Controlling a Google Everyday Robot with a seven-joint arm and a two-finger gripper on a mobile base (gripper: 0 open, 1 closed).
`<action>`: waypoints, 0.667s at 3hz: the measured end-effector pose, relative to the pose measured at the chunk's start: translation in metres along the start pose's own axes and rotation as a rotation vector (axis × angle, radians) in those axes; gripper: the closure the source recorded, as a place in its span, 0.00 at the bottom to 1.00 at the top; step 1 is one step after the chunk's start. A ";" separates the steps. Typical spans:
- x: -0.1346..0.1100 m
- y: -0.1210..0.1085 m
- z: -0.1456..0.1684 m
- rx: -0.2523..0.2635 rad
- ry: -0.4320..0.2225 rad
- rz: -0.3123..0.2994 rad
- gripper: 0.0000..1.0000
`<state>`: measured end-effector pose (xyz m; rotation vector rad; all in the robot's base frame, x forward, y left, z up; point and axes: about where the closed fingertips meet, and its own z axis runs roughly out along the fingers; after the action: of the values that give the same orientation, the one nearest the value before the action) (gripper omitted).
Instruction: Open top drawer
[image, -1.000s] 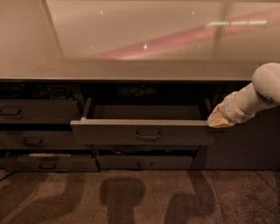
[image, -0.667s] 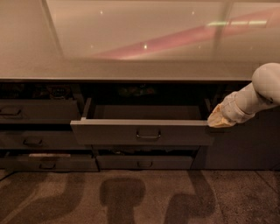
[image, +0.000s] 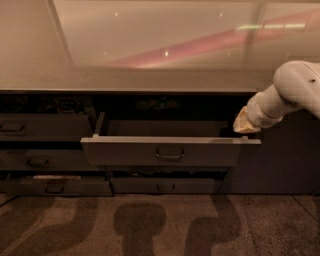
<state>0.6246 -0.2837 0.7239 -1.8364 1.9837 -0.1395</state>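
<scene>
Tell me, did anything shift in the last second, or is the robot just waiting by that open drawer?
The gripper rose slightly at the right end of the top drawer, and the arm lifted with it. The top drawer stayed pulled out by the same amount, and the left drawer beside it did not move.
</scene>
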 end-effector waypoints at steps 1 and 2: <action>-0.003 0.000 0.003 -0.003 0.000 0.006 1.00; -0.001 0.001 0.004 -0.019 -0.036 0.009 1.00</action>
<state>0.6252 -0.2812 0.7200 -1.8283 1.9756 -0.0852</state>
